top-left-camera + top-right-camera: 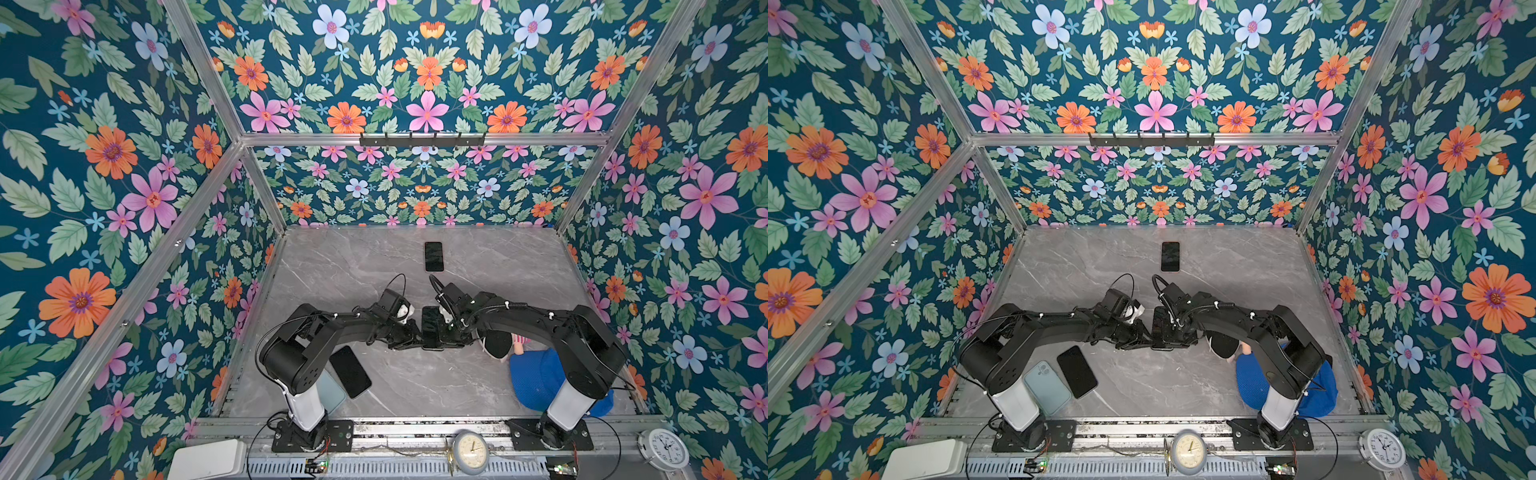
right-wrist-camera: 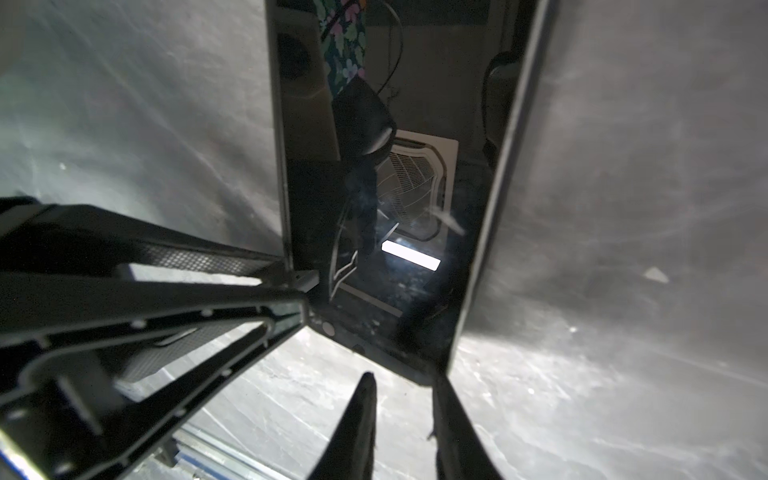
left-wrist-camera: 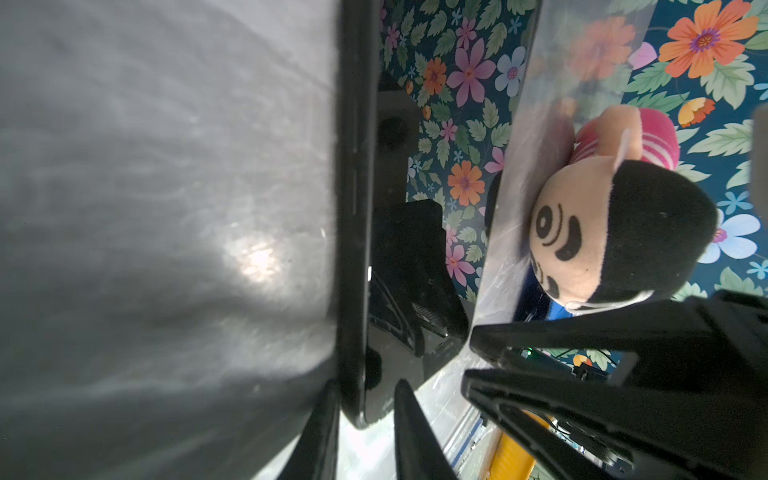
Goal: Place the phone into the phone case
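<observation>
A black phone [image 1: 431,328] [image 1: 1160,328] is held off the table between both arms, its glossy screen [image 2: 415,208] facing up. A black phone case rim [image 3: 353,208] runs round its edge; how far the phone sits in it I cannot tell. My left gripper [image 1: 422,338] [image 3: 365,386] is shut across one near corner, one finger over and one under. At the other near corner, my right gripper [image 1: 445,337] [image 2: 403,376] is open. One of its fingers [image 2: 446,399] touches that corner and the other stands clear.
Another black phone [image 1: 434,256] lies far back. A black phone [image 1: 350,371] and a light blue phone-shaped thing [image 1: 1047,387] lie by the left arm's base. A plush doll [image 3: 615,224] and a blue cap [image 1: 536,378] lie under the right arm. Two clocks [image 1: 469,453] [image 1: 663,449] stand at the front rail.
</observation>
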{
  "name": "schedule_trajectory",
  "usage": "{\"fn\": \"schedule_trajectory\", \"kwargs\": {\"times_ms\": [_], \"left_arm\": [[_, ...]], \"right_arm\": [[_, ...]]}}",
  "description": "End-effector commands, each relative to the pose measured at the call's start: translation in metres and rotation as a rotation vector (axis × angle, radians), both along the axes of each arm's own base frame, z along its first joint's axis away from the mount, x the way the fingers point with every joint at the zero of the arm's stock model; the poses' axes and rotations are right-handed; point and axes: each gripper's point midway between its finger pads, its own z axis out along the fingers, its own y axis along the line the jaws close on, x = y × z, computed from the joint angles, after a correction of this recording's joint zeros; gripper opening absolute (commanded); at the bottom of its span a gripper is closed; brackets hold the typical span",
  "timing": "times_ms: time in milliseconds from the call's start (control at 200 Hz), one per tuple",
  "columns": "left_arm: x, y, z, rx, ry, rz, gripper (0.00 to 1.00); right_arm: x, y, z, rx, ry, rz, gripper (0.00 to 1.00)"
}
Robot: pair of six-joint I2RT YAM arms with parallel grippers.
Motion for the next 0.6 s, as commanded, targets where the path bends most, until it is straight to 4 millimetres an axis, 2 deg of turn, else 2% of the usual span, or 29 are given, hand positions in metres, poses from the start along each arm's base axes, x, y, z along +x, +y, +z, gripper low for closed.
{"fn": "schedule_trajectory", "kwargs": {"times_ms": [0,135,265,595], "left_arm": [[-0.001,0.000,0.002,-0.007,-0.004,-0.009,0.27],[-0.001,-0.001,0.002,-0.009,-0.005,-0.012,0.27],[-0.001,-0.001,0.002,-0.011,-0.004,-0.010,0.27],[-0.001,-0.003,0.003,-0.017,-0.006,-0.009,0.27]], "right_arm": [[-0.003,-0.017,-0.006,-0.054,-0.003,-0.030,0.26],[0.001,-0.011,0.001,-0.038,-0.022,-0.022,0.26],[0.002,-0.006,-0.002,-0.015,-0.012,-0.024,0.26],[0.002,0.003,-0.007,0.013,0.006,-0.020,0.15]]}}
